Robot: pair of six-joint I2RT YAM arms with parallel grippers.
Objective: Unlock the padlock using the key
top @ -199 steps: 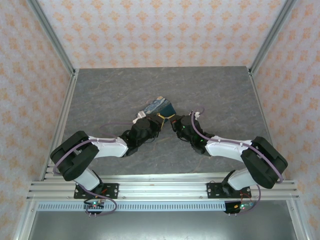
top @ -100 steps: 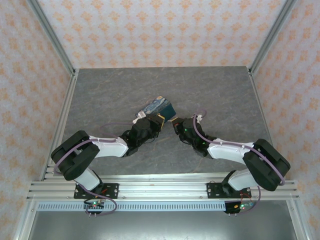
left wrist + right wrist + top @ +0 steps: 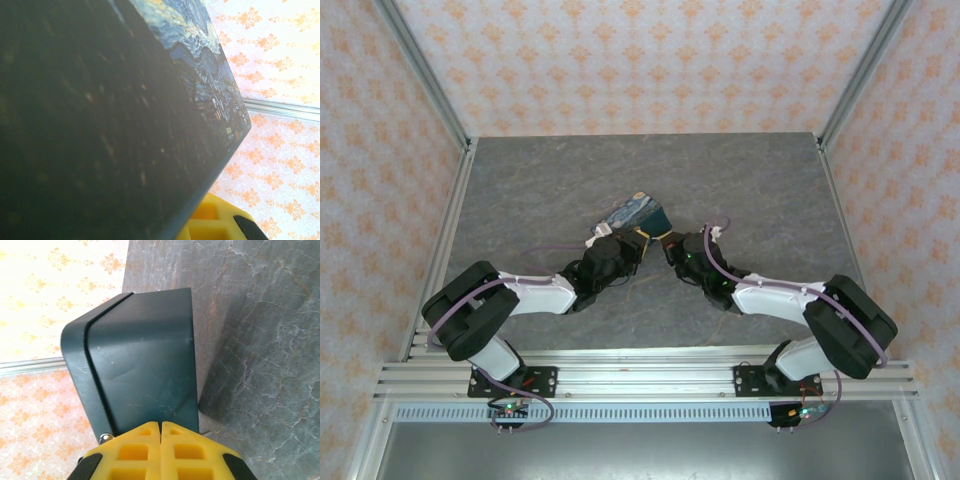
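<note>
My right gripper [image 3: 160, 427] is pressed flat together, nothing visible between its jaws, nosed against the teal end of the box [image 3: 140, 365] where the lid seam runs. My left gripper [image 3: 634, 246] is closed on the box and holds it, which suits bracing it for the unlocking. The padlock [image 3: 104, 438] may be the small metal glint at that seam, just beside my right gripper.

Top external: fixed high at near edge, looking down across whole counter [image 3: 520, 180]. Both wrist views: very close on box [image 3: 100, 125]; right looks past own fingers [image 3: 142, 437]. Box shared by all three.
</note>
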